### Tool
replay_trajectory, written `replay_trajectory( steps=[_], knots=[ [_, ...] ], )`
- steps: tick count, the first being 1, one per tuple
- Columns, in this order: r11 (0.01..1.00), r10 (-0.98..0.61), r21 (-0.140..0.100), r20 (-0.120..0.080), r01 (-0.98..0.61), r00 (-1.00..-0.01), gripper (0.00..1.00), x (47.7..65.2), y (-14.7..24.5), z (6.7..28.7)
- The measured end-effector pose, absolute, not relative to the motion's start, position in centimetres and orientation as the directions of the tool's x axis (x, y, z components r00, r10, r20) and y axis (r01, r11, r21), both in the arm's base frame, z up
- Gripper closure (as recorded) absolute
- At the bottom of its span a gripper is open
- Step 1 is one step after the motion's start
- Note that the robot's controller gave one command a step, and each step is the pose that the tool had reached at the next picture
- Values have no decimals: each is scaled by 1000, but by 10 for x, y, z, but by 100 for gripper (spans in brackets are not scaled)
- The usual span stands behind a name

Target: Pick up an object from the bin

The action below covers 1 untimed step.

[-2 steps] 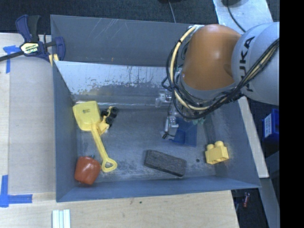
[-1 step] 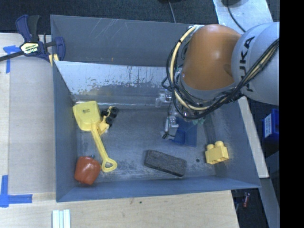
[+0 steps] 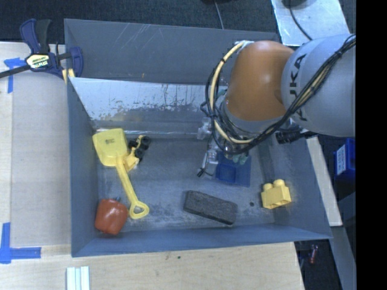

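One blue block [image 3: 233, 174] lies under the jaws.

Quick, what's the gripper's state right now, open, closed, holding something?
Gripper: open or closed cannot be told; it sits just above a flat blue block, right of the middle of the bin.

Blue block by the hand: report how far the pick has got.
Done: the hand is down inside the bin, right beside the blue block. In hand: seemingly lining up on that block; no grip is visible. Left: grasp and lift. The block lies on the floor, like the yellow shovel, dark slab and yellow brick.
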State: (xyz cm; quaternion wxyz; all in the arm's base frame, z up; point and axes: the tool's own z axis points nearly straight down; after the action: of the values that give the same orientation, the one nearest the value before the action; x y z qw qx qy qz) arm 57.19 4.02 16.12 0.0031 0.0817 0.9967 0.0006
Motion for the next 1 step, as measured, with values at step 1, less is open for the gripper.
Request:
replay_trajectory(
  steps=[1],
  knots=[
    [973,233,2,-7,233,-972,0,575,38,158]
  ],
)
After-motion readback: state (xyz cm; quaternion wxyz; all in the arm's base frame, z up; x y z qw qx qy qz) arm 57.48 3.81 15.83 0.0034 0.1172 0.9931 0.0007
